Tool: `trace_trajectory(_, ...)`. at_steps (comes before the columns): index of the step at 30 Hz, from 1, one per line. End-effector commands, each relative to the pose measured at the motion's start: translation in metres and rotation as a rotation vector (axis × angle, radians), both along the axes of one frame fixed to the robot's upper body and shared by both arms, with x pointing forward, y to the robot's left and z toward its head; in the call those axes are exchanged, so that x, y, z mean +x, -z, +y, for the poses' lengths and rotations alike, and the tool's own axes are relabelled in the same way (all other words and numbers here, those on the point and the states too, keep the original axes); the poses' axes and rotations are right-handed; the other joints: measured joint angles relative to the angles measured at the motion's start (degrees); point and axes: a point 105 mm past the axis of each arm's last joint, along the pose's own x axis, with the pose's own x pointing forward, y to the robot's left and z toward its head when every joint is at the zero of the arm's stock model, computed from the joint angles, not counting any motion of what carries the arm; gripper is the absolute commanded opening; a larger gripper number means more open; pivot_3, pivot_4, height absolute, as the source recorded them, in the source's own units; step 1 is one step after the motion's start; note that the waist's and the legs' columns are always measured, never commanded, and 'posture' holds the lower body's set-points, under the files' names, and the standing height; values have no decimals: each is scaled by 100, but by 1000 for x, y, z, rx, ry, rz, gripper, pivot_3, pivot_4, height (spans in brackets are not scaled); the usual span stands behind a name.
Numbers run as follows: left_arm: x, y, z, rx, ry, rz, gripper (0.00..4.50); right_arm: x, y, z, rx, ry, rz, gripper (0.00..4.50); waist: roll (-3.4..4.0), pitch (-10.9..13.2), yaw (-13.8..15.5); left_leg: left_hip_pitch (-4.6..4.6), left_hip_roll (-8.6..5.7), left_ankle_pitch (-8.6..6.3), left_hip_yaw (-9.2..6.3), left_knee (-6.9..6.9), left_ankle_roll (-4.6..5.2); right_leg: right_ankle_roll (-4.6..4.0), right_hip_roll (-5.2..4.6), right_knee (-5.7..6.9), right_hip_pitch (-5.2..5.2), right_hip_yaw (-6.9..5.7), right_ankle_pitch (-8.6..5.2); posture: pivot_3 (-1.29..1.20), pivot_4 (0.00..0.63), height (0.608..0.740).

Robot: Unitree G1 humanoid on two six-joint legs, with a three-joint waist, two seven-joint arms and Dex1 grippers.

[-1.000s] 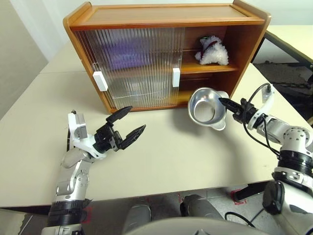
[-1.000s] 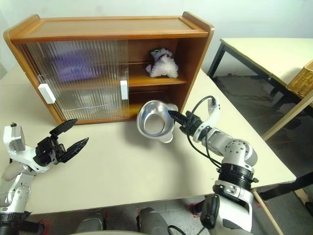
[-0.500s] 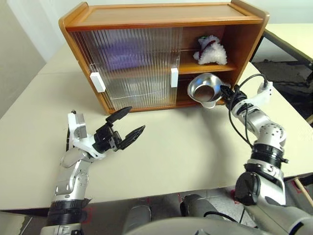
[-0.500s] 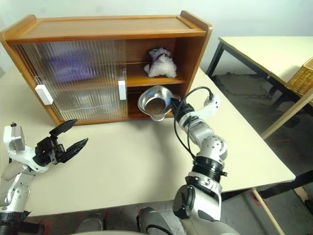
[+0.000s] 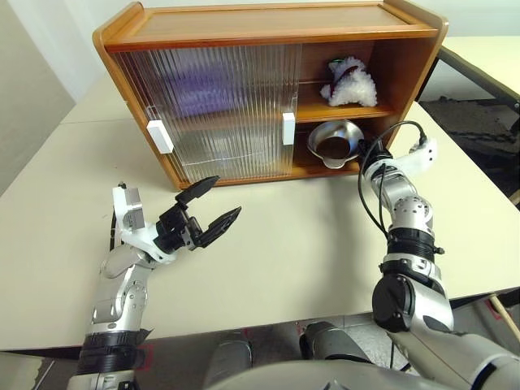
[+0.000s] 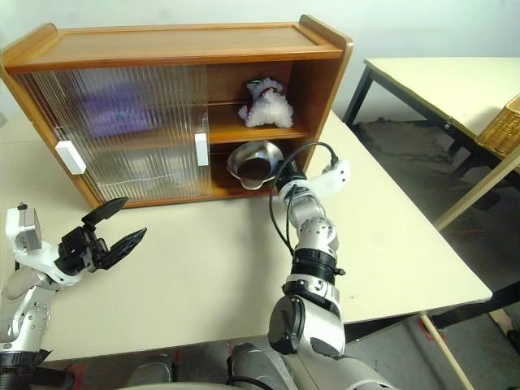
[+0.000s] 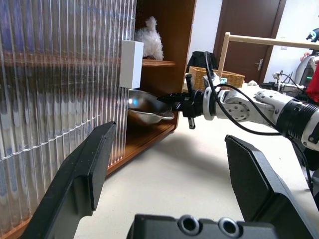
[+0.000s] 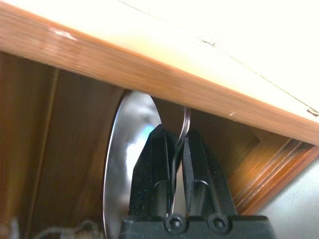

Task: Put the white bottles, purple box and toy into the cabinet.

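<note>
Table (image 5: 292, 244): pale cream top, bare across the front.
On table: wooden cabinet (image 5: 268, 24), standing at the far side.
Upper shelf (image 5: 349, 111): carries white plush toy (image 5: 351, 83), in the open right bay.
Lower shelf (image 5: 313, 169): steel bowl (image 5: 335, 142) tilted above it; contact unclear.
Behind ribbed doors (image 5: 219, 110): purple blur on upper level.

Pale tables in a white-walled room

A cream table (image 6: 406, 244) fills the foreground; a second table (image 6: 439, 85) stands behind, a wicker basket (image 6: 502, 130) beside it, a dark door (image 7: 246, 35) beyond.
</note>
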Motion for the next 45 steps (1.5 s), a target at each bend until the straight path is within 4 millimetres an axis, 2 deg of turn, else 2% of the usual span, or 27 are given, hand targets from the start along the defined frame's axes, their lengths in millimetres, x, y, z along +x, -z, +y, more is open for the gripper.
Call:
trace_trajectory(1, 0, -1, 0, 7, -2, -4, 4500, 5, 0, 12, -8, -15, -5, 123, 2, -1, 0, 0, 1, 0, 0, -1, 0, 0, 1, 0, -1, 0, 1, -105, 17, 740)
trace_trajectory(5, 3, -3, -2, 6, -1, -16, 4500, 8, 7, 12, -21, 17, 22, 123, 4, -3, 9, -1, 0, 0, -1, 2, 0, 2, 0, 0, 1, -2, 2, -107, 13, 740)
trace_trajectory(15, 2, -3, -6, 2, 15, -13, 4500, 19, 9, 24, 6, -3, 23, 123, 10, -7, -10, -5, 7, 0, -3, 16, 0, -9, 4, 1, 0, -3, 16, -109, 12, 740)
trace_trajectory(16, 2, -3, -7, 2, 16, -13, 4500, 20, 8, 26, 9, -7, 21, 848, 10, -7, -10, -5, 8, 0, -2, 16, 0, -9, 5, 1, -1, -3, 17, -106, 14, 740)
trace_trajectory(21, 1, -1, -7, -3, 11, -9, 4500, 21, 5, 25, 15, -11, 11, 2530, 11, -7, -9, -5, 8, 0, -2, 17, 0, -9, 5, 1, 1, -3, 17, -103, 16, 740)
trace_trajectory(26, 1, -1, -7, -6, 6, -8, 4500, 21, 5, 24, 8, -18, 7, 4487, 11, -7, -10, -5, 8, 1, -1, 20, -1, -10, 5, 1, 1, -4, 18, -102, 17, 740)
trace_trajectory(34, 2, 0, -7, -4, 8, -7, 4500, 10, 1, 17, -72, -84, -28, 4487, 10, -8, -3, -5, 7, 2, -1, 24, -2, -12, 6, 1, 4, -4, 18, -110, 22, 740)
trace_trajectory(38, 1, 1, -5, -5, 5, -2, 4500, -10, -6, 14, -183, -151, -100, 4487, 9, -8, 7, -5, 4, 2, -1, 28, -3, -9, 3, 0, 9, -8, 17, -110, 23, 740)
trace_trajectory(40, 1, 1, -4, -7, -2, -1, 4500, -22, -8, 21, -221, -231, -151, 4487, 9, -9, -7, -5, 2, 2, 1, 30, -4, -5, 8, 0, 11, -8, 18, -113, 21, 740)
trace_trajectory(45, 1, 1, -2, -5, -6, -2, 4500, -58, -4, 36, -456, -455, -251, 4487, 6, -9, -18, 22, -7, 5, 3, 36, -5, 8, 22, -1, 45, -6, 10, -116, 21, 740)
